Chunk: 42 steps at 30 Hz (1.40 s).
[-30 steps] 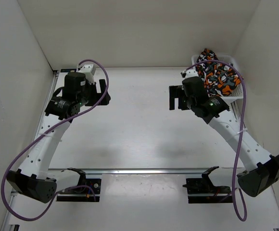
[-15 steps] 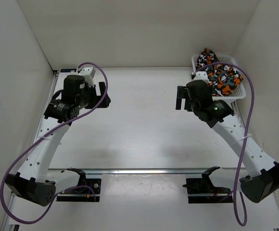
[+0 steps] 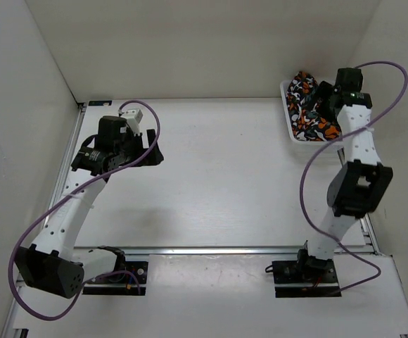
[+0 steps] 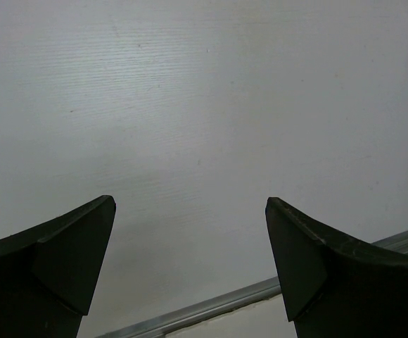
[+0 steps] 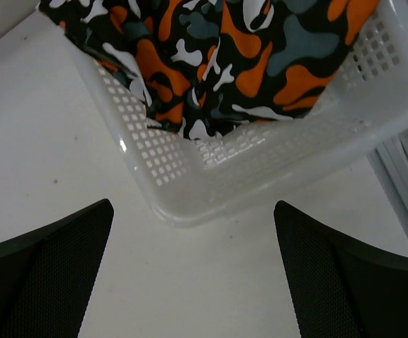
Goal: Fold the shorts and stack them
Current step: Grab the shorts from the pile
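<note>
shorts (image 5: 218, 56): soft crumpled camo fabric, heaped in basket, far right table corner
basket (image 5: 211, 169): white plastic mesh, rounded corner; holes clear only in right wrist view
left gripper (image 4: 188, 204): fingers apart, over matte table (image 4: 190, 84)
right gripper (image 5: 193, 205): fingers apart, by basket corner

A matte white desk (image 3: 211, 183) with a faint linear grain is shut in by plain white panel walls (image 3: 204, 49) at the back and on both sides. A silver aluminium rail (image 3: 211, 249) crosses the desk's near part. The light is even and the shadows are soft.
</note>
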Each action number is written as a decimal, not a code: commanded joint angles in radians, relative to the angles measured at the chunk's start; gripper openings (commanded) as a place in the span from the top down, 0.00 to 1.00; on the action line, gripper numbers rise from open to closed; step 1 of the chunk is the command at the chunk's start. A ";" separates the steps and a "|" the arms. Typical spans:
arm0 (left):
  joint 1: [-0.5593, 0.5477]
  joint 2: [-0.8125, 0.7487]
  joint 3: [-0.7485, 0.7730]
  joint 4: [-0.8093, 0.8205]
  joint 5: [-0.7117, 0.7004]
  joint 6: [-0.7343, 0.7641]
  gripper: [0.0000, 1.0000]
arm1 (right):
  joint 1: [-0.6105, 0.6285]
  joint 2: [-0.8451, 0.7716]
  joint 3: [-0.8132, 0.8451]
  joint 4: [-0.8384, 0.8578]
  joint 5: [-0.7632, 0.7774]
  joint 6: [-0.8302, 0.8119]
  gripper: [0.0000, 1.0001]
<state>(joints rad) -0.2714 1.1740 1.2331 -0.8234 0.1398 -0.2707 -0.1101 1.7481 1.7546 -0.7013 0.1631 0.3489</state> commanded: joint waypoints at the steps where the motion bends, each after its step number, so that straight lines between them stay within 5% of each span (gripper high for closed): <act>1: 0.006 0.007 0.014 0.023 0.027 0.001 0.00 | -0.034 0.201 0.202 -0.058 -0.108 0.033 0.03; 11: 0.006 0.090 0.069 0.032 -0.156 -0.061 0.00 | -0.086 0.687 0.666 -0.112 0.047 0.101 0.10; 14: 0.015 0.110 0.078 0.032 -0.197 -0.070 0.00 | -0.086 0.763 0.730 -0.112 0.035 0.101 0.29; 15: 0.015 0.110 0.088 0.032 -0.218 -0.070 0.00 | -0.086 0.772 0.730 -0.112 0.026 0.111 0.50; 19: 0.015 0.119 0.088 0.032 -0.229 -0.061 0.00 | -0.086 0.740 0.730 -0.101 0.015 0.130 1.00; 24: 0.015 0.108 0.088 0.032 -0.172 -0.061 0.00 | -0.066 0.474 0.708 -0.025 -0.006 0.085 1.00; 28: 0.015 0.073 0.097 0.032 -0.149 -0.071 0.00 | -0.057 0.234 0.718 0.049 -0.253 0.062 1.00; 35: 0.015 -0.045 0.207 -0.048 -0.360 -0.122 0.00 | 0.222 -0.050 0.619 0.157 -0.386 -0.079 1.00; 41: 0.049 -0.074 0.341 -0.158 -0.428 -0.131 0.00 | 0.492 -0.194 0.294 0.149 -0.329 -0.096 1.00; 42: 0.061 -0.074 0.379 -0.174 -0.416 -0.131 0.00 | 0.521 -0.206 0.231 0.149 -0.317 -0.087 0.82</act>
<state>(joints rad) -0.2390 1.1133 1.5337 -0.9146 -0.2398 -0.3901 0.3431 1.4700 2.1807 -0.4965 -0.1829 0.2852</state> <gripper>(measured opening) 0.995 0.032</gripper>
